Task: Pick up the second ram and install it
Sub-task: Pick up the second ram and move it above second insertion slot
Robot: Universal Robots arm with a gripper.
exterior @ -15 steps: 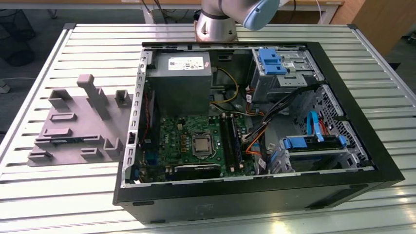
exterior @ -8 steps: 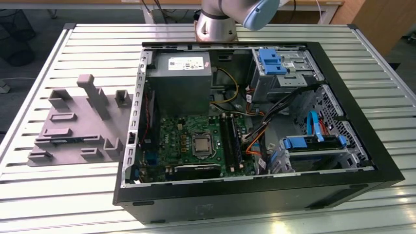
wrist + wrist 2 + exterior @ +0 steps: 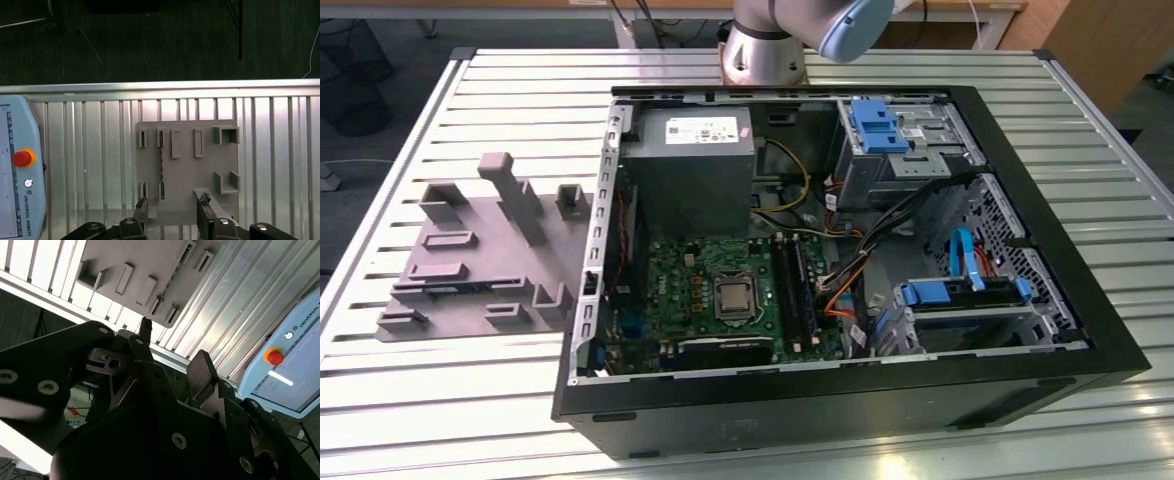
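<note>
Second ram (image 3: 161,165) sits slotted on edge in the grey holder (image 3: 185,180) on the slatted tabletop (image 3: 90,150), while the end effector (image 3: 172,205) hangs over that holder, fingers apart, gripping nothing.

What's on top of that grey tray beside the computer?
The second ram, a thin dark stick, sits on edge in holder blocks on the grey tray. The tray covers the table beneath.
</note>
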